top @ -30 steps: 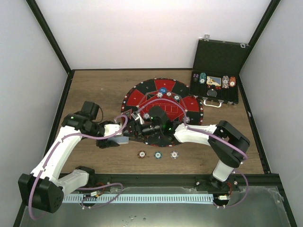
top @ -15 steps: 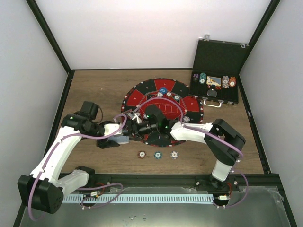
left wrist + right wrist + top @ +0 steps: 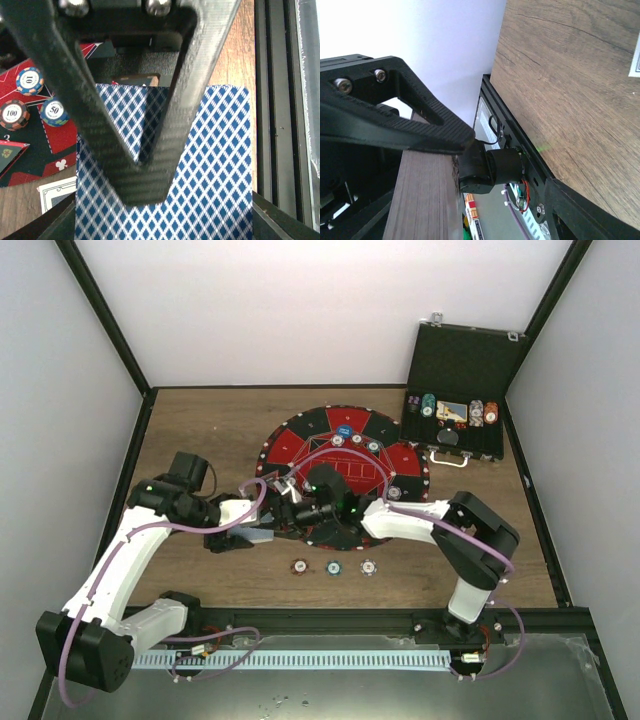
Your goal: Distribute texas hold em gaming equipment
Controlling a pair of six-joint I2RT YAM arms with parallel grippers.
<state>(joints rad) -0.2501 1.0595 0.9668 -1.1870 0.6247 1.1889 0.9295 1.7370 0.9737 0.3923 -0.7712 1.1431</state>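
deck of cards at the meeting point of the two grippers, near-left rim of the mat [image 3: 300,448].
the left gripper [image 3: 145,192] is clamped on the deck of cards [image 3: 215,165], blue backs up, long axis along its fingers. the right gripper [image 3: 287,512], jaws apart, lies just right of it, with the deck's edge under its upper finger [image 3: 395,132]. the left's lower finger is hidden beneath the deck; whether the right's pads touch the cards cannot be told.

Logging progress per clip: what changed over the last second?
The right gripper barely moved, staying over the round red-and-black mat beside the left gripper, whose jaws clamp the blue-diamond-backed card deck. No new grasp or release shows. The three striped poker chips and the black hinged case stayed put.
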